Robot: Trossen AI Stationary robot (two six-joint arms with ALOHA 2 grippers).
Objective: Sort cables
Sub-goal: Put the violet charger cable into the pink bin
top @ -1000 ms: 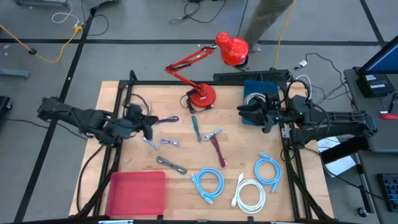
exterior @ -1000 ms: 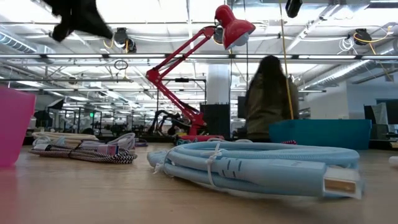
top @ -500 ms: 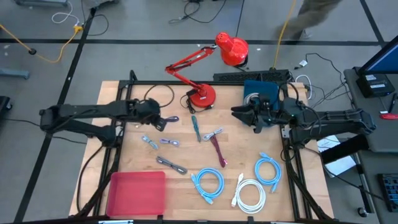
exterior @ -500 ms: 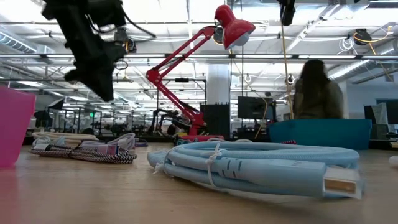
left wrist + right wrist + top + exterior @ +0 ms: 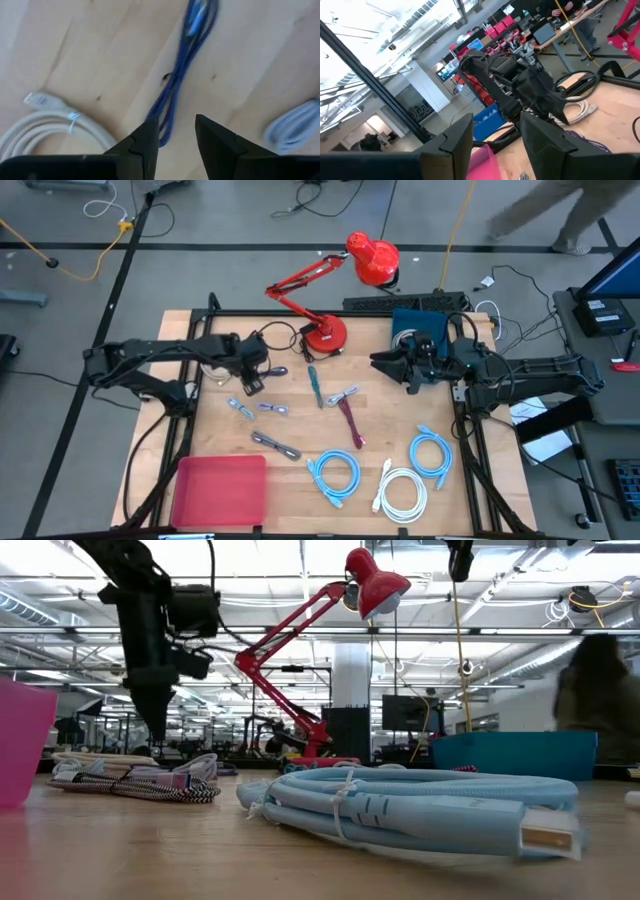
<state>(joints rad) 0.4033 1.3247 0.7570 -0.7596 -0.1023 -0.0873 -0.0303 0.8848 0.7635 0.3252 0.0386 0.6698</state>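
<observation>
the left pincer (image 5: pixel 252 376) hangs open and empty just above the purple cable (image 5: pixel 176 90), which lies stretched on the wooden bench (image 5: pixel 380 435) beside a beige coil (image 5: pixel 55 122). the right pincer (image 5: pixel 385 362) waits slightly open, holding nothing, near the teal bin (image 5: pixel 420 322). light-blue cables (image 5: pixel 334 476) and a white coil (image 5: pixel 405 493) lie along the near edge.
</observation>
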